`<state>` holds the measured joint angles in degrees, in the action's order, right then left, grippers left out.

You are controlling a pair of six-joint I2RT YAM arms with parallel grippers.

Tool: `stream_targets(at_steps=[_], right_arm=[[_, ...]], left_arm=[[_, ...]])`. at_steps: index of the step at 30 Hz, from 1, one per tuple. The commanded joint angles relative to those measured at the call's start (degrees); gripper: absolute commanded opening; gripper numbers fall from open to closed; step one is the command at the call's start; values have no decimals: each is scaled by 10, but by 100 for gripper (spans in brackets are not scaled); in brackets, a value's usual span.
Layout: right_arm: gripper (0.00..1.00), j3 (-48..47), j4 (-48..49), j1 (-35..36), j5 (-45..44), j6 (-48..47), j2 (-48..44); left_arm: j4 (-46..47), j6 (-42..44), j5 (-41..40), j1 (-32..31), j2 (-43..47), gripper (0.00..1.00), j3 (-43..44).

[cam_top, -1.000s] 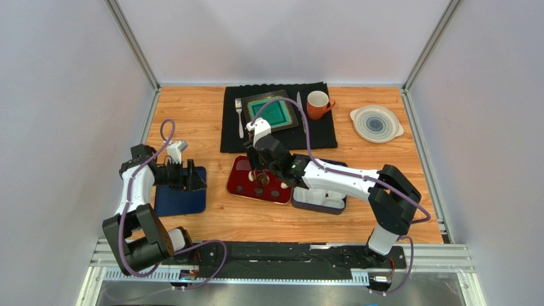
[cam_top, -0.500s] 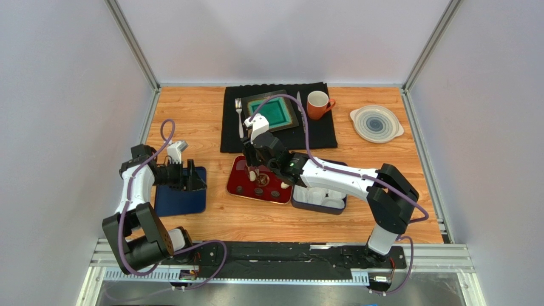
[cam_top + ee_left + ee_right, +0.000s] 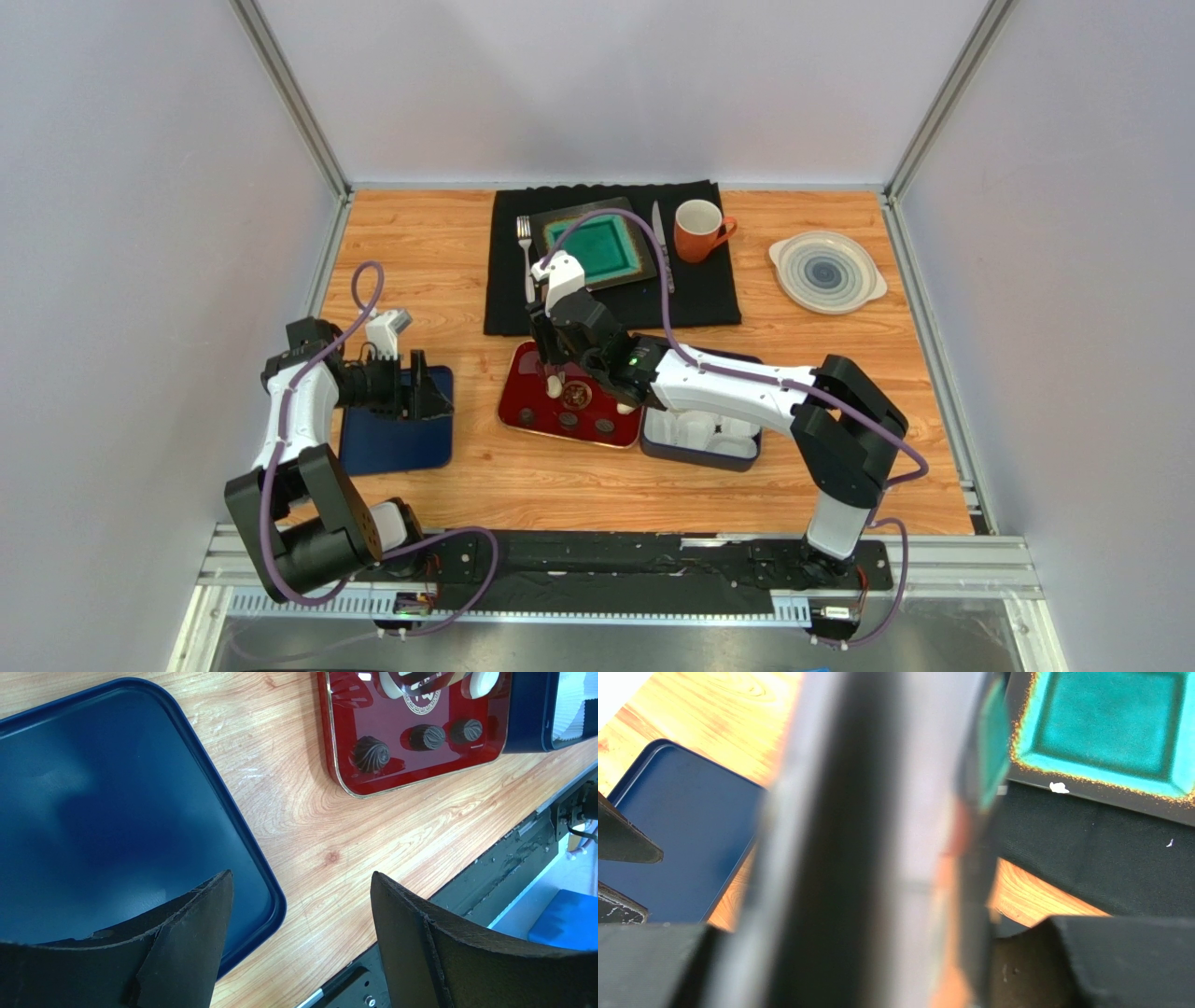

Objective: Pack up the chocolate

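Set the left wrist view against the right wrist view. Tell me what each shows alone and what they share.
Only the left wrist view: the red tray with dark chocolate rounds, and the left fingers, spread with nothing between them. Only the right wrist view: the teal dish on the black cloth, beside a blurred close shape that I cannot identify. Both: the blue tray and the wooden table.

chocolate (image 3: 370,753) on tray (image 3: 372,721), lid (image 3: 91,812) left, box (image 3: 530,714) right
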<state>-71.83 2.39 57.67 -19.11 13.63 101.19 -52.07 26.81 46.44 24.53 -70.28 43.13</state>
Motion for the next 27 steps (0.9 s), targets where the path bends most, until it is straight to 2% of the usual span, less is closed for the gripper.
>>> stream_targets(at_steps=[1,12,20,27], right_arm=[[41,-16,29,-1,-15,-6,-4],[41,-2,10,-1,-11,1,-5],[47,-3,1,1,-15,2,-8],[47,-2,0,5,-15,7,-7]], left_arm=[[-1,21,18,6,-3,80,12],[-3,24,18,10,-3,80,13],[-5,25,21,10,-3,80,13],[-6,27,21,12,-1,80,13]])
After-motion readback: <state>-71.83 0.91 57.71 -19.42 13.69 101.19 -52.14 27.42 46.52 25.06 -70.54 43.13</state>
